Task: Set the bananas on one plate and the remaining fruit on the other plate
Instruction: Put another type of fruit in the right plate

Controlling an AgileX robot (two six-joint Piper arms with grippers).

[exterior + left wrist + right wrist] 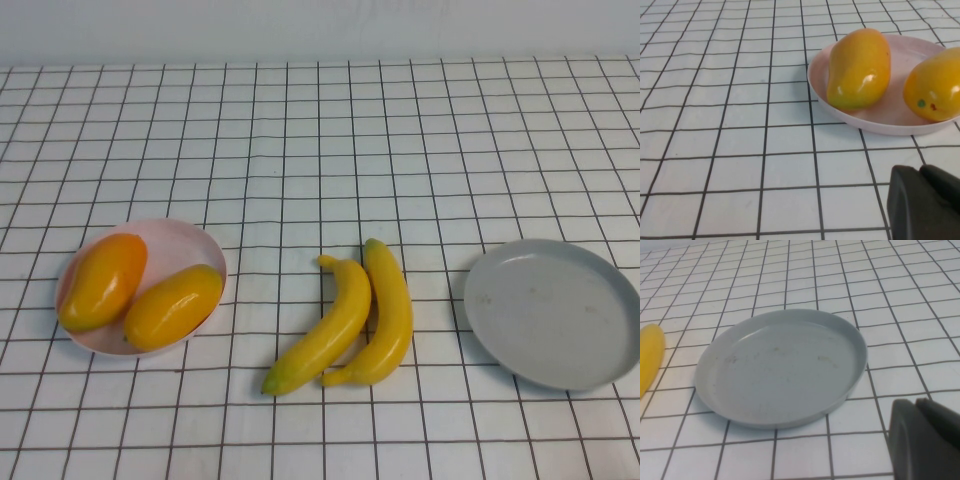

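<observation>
Bananas on table between plates; left claw, right claw both closed, empty.

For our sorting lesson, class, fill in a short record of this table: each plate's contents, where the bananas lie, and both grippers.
pink plate: two mango-like fruits
grey-blue plate: nothing on it
bananas: on the cloth between the plates, side by side, touching
left gripper: shut, near the pink plate
right gripper: shut, near the grey-blue plate
left to do: bananas
</observation>
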